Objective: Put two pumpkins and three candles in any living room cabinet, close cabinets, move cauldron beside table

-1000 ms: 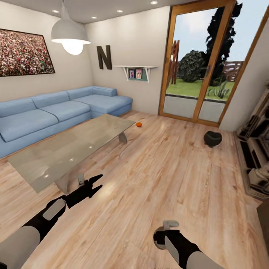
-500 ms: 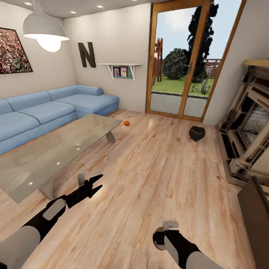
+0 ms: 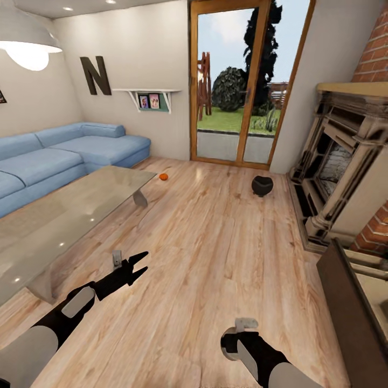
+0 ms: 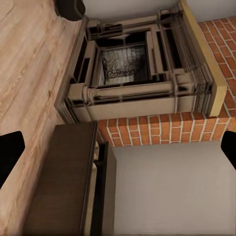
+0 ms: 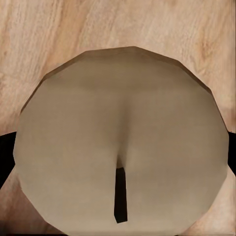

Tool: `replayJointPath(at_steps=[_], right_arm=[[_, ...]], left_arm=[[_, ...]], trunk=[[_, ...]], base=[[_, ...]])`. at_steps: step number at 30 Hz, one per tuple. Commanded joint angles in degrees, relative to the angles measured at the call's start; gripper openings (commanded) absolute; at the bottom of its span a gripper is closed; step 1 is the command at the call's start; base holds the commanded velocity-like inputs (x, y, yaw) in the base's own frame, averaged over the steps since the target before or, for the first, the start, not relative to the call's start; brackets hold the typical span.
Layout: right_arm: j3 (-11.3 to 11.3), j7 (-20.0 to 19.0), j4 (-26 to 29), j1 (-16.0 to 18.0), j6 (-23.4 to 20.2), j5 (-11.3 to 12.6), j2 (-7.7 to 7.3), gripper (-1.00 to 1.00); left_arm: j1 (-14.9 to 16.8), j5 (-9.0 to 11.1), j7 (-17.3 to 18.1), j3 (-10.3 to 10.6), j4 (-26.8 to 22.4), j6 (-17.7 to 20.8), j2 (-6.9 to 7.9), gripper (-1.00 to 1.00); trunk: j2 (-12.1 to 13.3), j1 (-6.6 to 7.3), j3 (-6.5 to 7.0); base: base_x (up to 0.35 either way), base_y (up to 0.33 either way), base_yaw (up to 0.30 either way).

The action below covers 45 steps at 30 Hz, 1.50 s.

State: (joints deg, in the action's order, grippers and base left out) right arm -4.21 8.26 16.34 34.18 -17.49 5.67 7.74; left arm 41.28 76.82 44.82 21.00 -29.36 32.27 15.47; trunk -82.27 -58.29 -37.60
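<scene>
The whole view is swinging right: the sofa (image 3: 64, 153) and glass table (image 3: 70, 207) are sliding toward the left edge while the brick fireplace (image 3: 345, 172) is coming fully into sight, so it is the robot that is turning, not the furniture moving. At the lower right a dark brown cabinet (image 3: 350, 318) is now edging in, one front seemingly standing ajar with pale interior showing; it also shows beside the fireplace from the left wrist camera (image 4: 64, 182). The black cauldron (image 3: 262, 185) is sitting on the floor before the glass door, well apart from the table. One orange pumpkin (image 3: 163, 176) is lying on the floor just past the table's far corner. One candle in sight, between the right gripper's fingers. The left gripper (image 3: 141, 265) is hanging with fingers spread, holding nothing; the right gripper (image 3: 245, 326) is pointing down and holding the candle. Probably it is taking the candle to the cabinet.
</scene>
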Motion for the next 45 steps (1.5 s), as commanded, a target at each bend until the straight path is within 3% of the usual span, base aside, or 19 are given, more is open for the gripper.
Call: replayJointPath(at_steps=[1,7,15,23,34,45], right_arm=[[0.0,0.0,0.0,0.0,0.0,0.0,0.00,-1.00],[0.1,-0.1,0.0,0.0,0.0,0.0,-0.12,-1.00],[3.7,-0.2,0.0,0.0,0.0,-0.2,-0.18,-1.00],[3.9,-0.2,0.0,0.0,0.1,-0.2,-0.27,-1.00],[3.2,-0.5,-1.8,0.0,0.5,-1.0,0.08,-1.00],[3.1,-0.5,-1.8,0.0,0.5,-1.0,0.17,-1.00]], left_arm=[[0.0,0.0,0.0,0.0,0.0,0.0,0.00,1.00],[0.0,0.0,0.0,0.0,0.0,0.0,0.00,1.00],[-0.1,0.0,0.0,0.0,0.0,0.0,0.00,1.00],[0.0,0.0,0.0,0.0,0.1,0.0,0.00,1.00],[-0.1,0.0,0.0,0.0,0.1,0.0,-0.16,1.00],[0.0,-0.1,0.0,0.0,0.1,-0.2,-0.09,1.00]], trunk=[[0.0,0.00,-0.03],[0.0,0.00,-0.22],[0.0,0.00,-0.25],[0.0,0.00,-0.25],[0.0,0.00,-0.25],[0.0,0.00,-0.25]], base=[[0.000,0.000,-0.264],[0.000,0.000,-0.266],[0.000,0.000,-0.277],[0.000,0.000,-0.254],[0.008,0.000,-0.020],[0.308,0.000,0.000]])
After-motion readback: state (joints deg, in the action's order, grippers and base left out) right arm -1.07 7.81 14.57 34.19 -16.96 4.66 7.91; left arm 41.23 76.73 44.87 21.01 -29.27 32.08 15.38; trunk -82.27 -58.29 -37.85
